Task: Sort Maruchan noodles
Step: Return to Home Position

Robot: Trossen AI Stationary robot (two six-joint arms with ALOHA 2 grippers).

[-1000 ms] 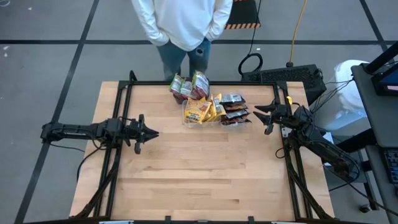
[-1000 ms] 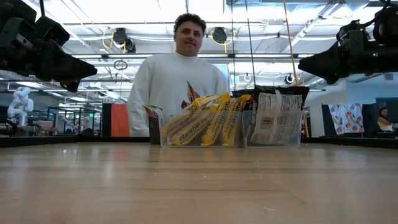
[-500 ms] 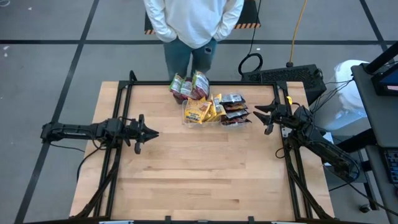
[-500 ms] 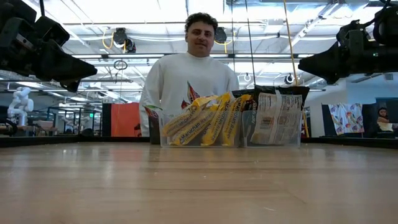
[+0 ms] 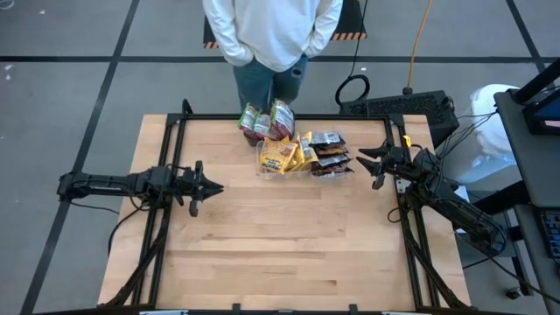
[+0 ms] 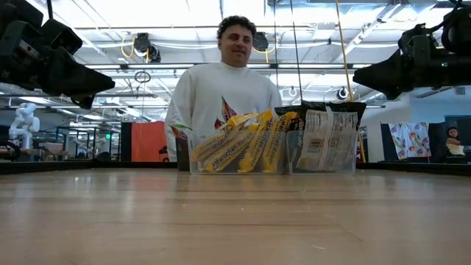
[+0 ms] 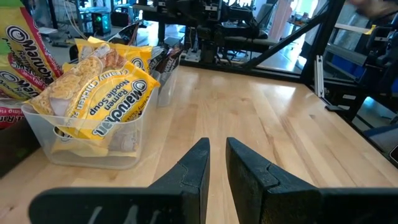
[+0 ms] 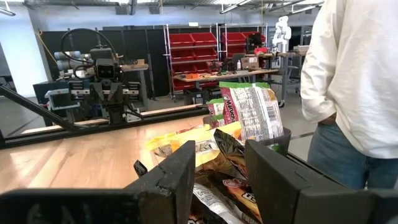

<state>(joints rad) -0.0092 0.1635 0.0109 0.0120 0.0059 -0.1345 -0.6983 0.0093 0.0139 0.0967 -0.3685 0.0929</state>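
Observation:
The Maruchan noodles stand on edge in containers at the middle of the table's far side. Yellow packets (image 5: 280, 157) fill a clear tub (image 7: 93, 155), dark packets (image 5: 331, 156) stand to their right, and green-edged packets (image 5: 267, 122) are nearest the far edge. My left gripper (image 5: 214, 187) hovers over the left side of the table, pointing right, open by a narrow gap (image 7: 217, 149) and holding nothing. My right gripper (image 5: 363, 159) hovers at the right side, just right of the dark packets, open (image 8: 221, 152) and holding nothing.
A person in a white top (image 5: 271, 31) stands just beyond the far edge, behind the packets. Black frame rails (image 5: 171, 157) run along the table's left and right sides. Bare wood (image 5: 280, 236) stretches from the tubs to the near edge.
The person beyond the far edge has shifted a little toward the table's right. Both arms and the packets have kept still.

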